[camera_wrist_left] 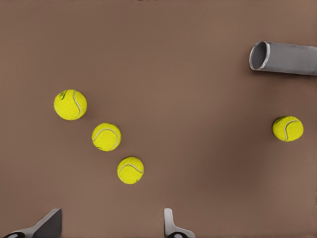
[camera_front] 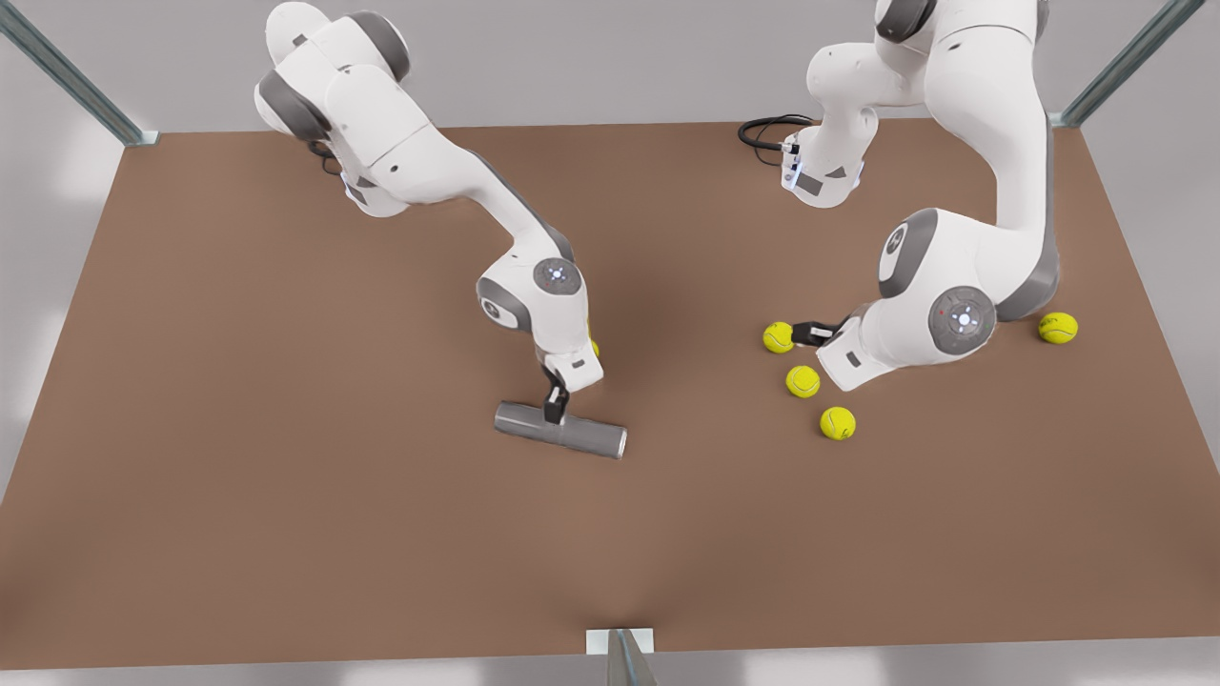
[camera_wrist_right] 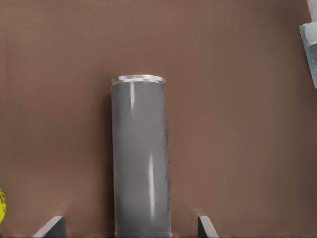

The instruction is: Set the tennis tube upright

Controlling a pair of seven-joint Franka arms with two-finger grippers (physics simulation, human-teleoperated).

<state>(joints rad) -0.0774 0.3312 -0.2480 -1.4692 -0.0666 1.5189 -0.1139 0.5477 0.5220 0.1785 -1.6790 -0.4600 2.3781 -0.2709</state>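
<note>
The grey tennis tube (camera_front: 560,431) lies on its side on the brown table (camera_front: 286,476), its lighter rim toward the front view's right. My right gripper (camera_front: 554,408) is low over the tube's middle. In the right wrist view it (camera_wrist_right: 130,224) is open, one finger (camera_wrist_right: 53,226) on each side of the tube (camera_wrist_right: 140,158), gaps showing on both sides. My left gripper (camera_front: 806,333) hovers open at the front view's right, beside a tennis ball (camera_front: 778,336). From its wrist the gripper (camera_wrist_left: 109,225) holds nothing, and the tube (camera_wrist_left: 283,58) lies farther off.
Three yellow-green balls (camera_wrist_left: 106,137) lie in a row near the left gripper. Another ball (camera_front: 1058,327) rests behind that arm, and one ball (camera_wrist_left: 288,128) sits close to the tube. A black cable (camera_front: 767,131) loops at the table's far edge.
</note>
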